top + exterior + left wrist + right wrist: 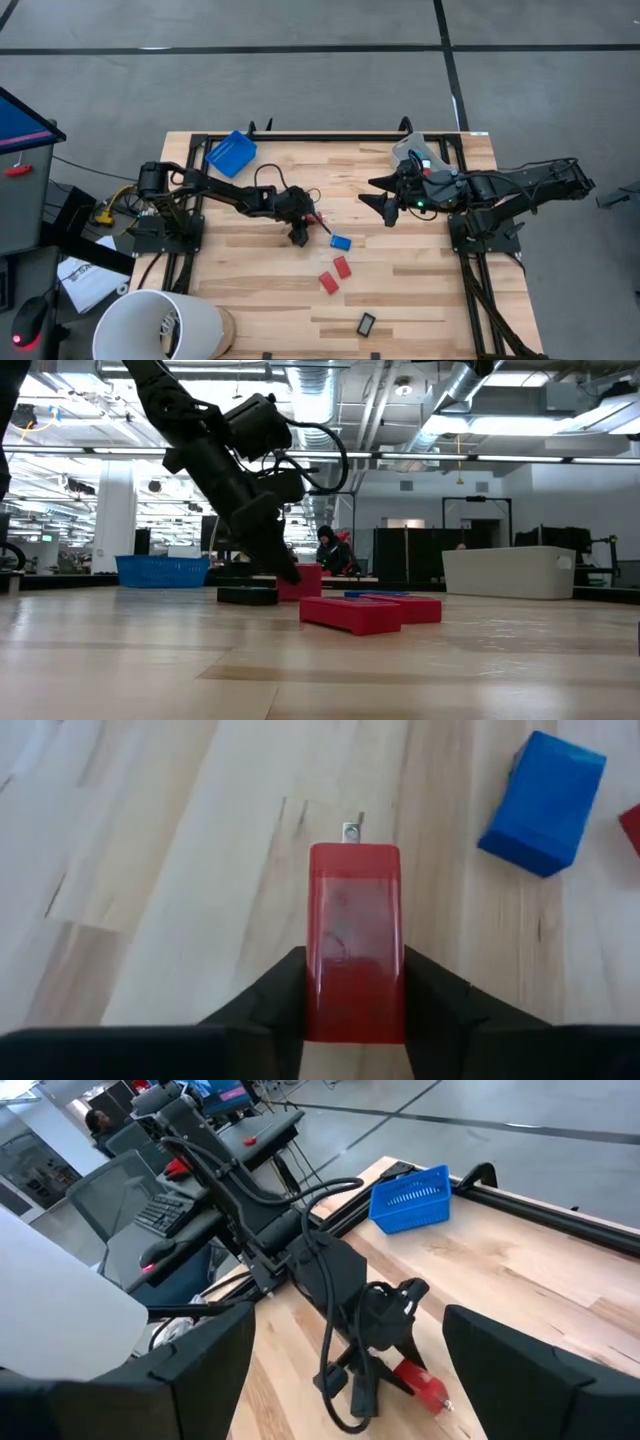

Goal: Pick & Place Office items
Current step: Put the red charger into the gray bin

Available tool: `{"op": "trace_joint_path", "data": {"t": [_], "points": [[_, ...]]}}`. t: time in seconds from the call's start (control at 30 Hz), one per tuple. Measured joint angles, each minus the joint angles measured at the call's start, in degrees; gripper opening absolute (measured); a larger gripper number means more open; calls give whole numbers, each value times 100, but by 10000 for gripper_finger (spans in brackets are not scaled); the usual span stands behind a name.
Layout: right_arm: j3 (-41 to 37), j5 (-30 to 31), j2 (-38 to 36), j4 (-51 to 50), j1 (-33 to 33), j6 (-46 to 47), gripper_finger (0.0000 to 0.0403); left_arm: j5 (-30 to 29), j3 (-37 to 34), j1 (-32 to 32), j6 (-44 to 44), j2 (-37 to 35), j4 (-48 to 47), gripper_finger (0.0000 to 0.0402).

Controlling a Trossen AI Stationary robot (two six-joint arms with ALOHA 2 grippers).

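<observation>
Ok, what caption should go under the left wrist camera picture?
Left gripper clamped on a red block, a blue block lying nearby.

Red block (354, 940): long translucent-red piece with a small metal tab on its far end, standing on its long narrow edge on the tabletop (260, 290) near centre, pinched on both long sides by the left gripper (300, 235) jaws. Blue block (340, 242): flat, just at 4 o'clock of the held one, apart from it. Two more red blocks (335, 274): side by side, close together, flat, at 6 o'clock of the blue one. Black rectangle with light face (366, 323): flat, alone near the front edge, at 5 o'clock of the red pair, well apart.
</observation>
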Motion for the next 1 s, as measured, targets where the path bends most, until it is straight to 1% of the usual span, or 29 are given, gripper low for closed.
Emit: {"op": "trace_joint_path", "data": {"t": [0.07,0.13,0.23,0.3,0.37,0.43,0.53,0.6,0.7,0.83,0.93,1.0], "points": [[0,-18,0,0,14,-89,315,181,0,0,-163,-59,-13,111],[0,-16,0,2,88,-333,315,506,0,2,-320,-144,146,111],[0,-18,0,46,254,-908,315,1194,0,0,-457,-450,373,111],[0,-18,0,129,352,-1308,315,1708,0,0,-458,-734,509,111],[0,-16,0,249,415,-1464,315,2027,1,-11,-473,-1064,700,111],[0,-15,-5,367,458,-1453,315,2202,2,-11,-547,-1450,732,111],[0,-11,-8,588,533,-1315,315,2215,1,-11,-802,-1942,998,111],[0,-20,13,790,572,-1257,315,2154,2,-11,-1053,-2189,1417,111],[0,-20,85,1045,581,-1239,315,1807,3,-11,-1576,-2387,2116,111],[0,-14,118,1297,527,-1373,315,1279,7,-11,-2140,-2407,3096,111],[0,-14,142,1468,432,-1397,315,931,7,-29,-2384,-2368,3569,111],[0,-16,145,1613,398,-1502,315,813,0,-41,-2525,-2360,3811,111]]}}
